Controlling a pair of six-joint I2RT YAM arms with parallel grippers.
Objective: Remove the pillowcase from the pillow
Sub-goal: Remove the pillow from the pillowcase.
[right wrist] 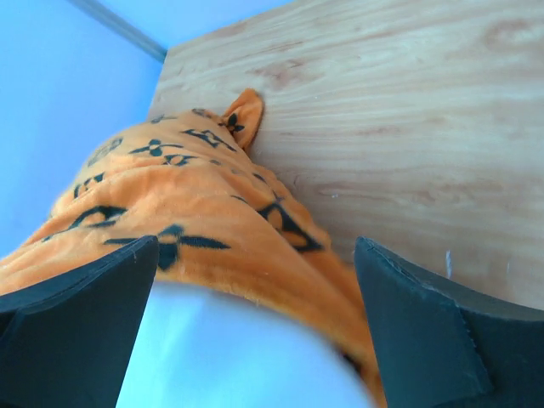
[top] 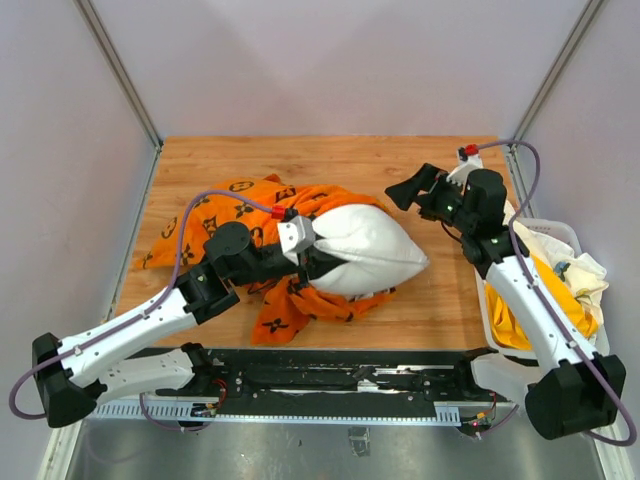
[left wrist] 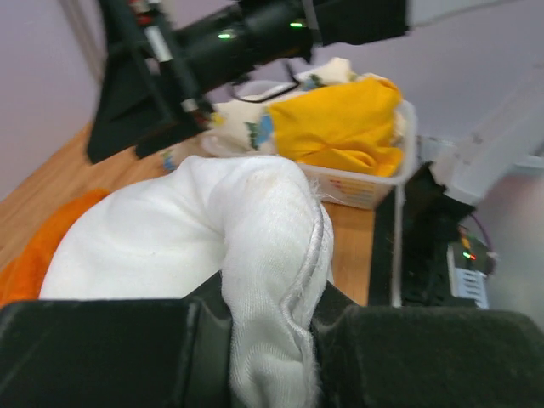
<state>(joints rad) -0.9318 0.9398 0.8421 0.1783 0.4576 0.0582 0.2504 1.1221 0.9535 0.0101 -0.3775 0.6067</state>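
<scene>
The white pillow [top: 368,250] is held up above mid-table, most of it out of the orange pillowcase [top: 232,215], which is bunched behind it and under it on the left. My left gripper [top: 314,252] is shut on the pillow's left corner; in the left wrist view a fold of the pillow [left wrist: 212,229] is pinched in the left gripper [left wrist: 272,336]. My right gripper [top: 418,192] hovers open just past the pillow's far right end, holding nothing. In the right wrist view the right gripper [right wrist: 255,255] has its jaws wide apart over the pillowcase [right wrist: 195,204] and the blurred pillow [right wrist: 229,357].
A white basket [top: 572,236] with yellow cloth [top: 560,290] and white cloth stands at the table's right edge; the basket [left wrist: 370,194] also shows in the left wrist view. Bare wooden table [top: 330,160] lies behind the pillow. Walls enclose three sides.
</scene>
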